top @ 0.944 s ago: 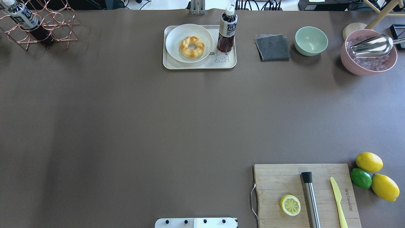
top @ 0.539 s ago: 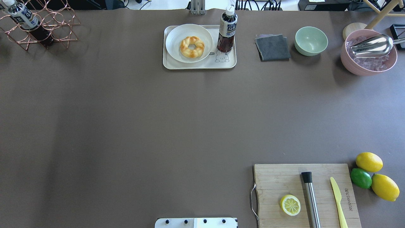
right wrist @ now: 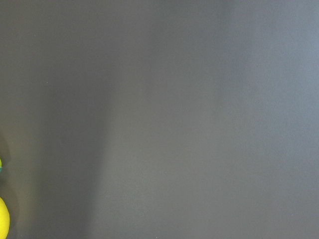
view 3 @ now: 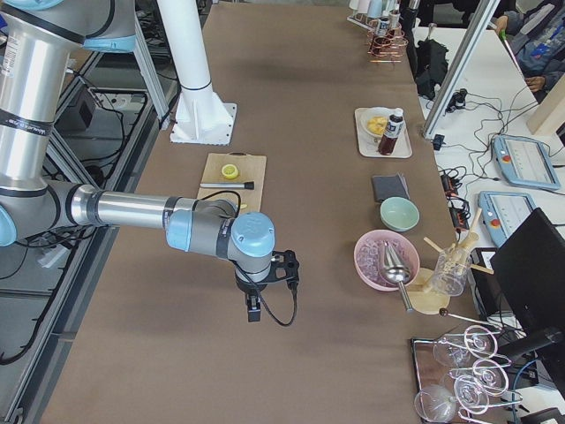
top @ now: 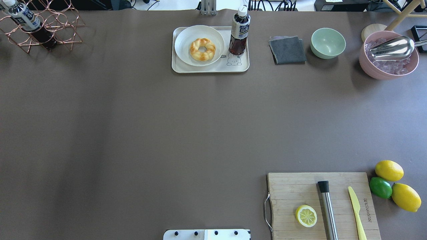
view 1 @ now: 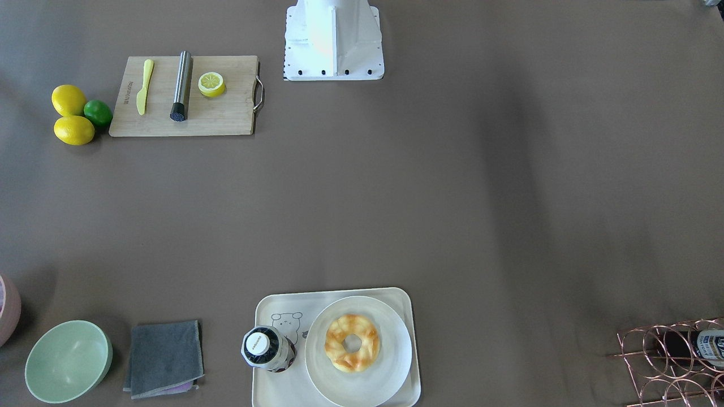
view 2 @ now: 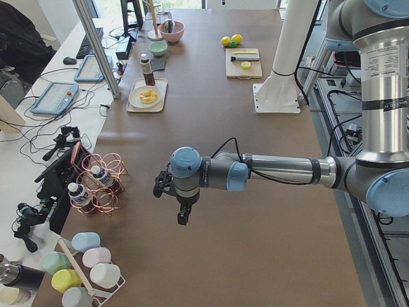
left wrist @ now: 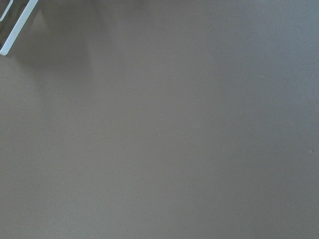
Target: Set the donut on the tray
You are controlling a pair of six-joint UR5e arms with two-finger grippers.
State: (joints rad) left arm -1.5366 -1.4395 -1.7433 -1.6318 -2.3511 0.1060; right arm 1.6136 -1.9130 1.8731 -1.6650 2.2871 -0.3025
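The golden-brown twisted donut lies on a round white plate, and the plate sits on the cream tray at the table's far edge. The donut also shows in the front-facing view, on the tray there. My left gripper shows only in the exterior left view, hanging over bare table far from the tray. My right gripper shows only in the exterior right view, past the cutting board. I cannot tell whether either is open or shut. Both wrist views show mostly table.
A dark drink bottle stands on the tray's right part. A grey cloth, green bowl and pink ice bowl line the far right. A cutting board with lemon half, lemons and a copper rack sit at the corners.
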